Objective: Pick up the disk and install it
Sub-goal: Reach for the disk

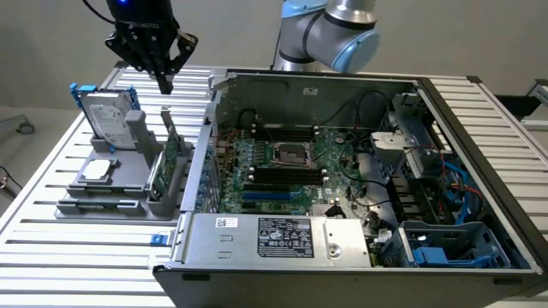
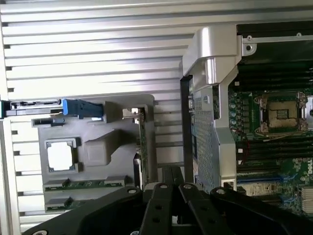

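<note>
We see only the upper part of the disk (image 1: pixel 107 119); the grey holder (image 1: pixel 128 192) hides the rest, and its label print is too small for us to read. The exterior view's upper edge cuts off the arm (image 1: pixel 334 32) and the pincer (image 1: pixel 163 83) above its fingers. The computer case (image 1: pixel 342 289) runs past the lower edge.

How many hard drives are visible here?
1. The disk stands upright in the grey holder beside the open computer case; the case's bays may hide others.
</note>
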### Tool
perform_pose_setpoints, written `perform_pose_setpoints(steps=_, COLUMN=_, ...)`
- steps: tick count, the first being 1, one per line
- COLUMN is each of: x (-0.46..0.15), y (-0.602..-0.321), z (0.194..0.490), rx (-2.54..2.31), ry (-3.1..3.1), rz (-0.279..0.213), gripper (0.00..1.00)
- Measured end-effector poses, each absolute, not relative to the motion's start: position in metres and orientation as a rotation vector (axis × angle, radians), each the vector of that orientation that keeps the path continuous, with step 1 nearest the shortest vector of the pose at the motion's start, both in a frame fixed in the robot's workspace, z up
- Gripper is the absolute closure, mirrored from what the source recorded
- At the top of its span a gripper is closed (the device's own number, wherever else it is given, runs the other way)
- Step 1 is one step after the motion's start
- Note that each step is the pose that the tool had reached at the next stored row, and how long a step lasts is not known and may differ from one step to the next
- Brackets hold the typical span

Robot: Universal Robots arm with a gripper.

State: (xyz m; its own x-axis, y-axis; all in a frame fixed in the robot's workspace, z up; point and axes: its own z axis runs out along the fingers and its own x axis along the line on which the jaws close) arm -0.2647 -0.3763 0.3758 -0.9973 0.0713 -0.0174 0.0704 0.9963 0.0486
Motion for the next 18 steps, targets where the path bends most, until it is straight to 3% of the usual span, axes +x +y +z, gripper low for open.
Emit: perform_pose_setpoints(steps=18, x=-0.344, y=-0.349, z=0.372, rx=0.111, ry=3.12, rz=0.075, gripper=0.89)
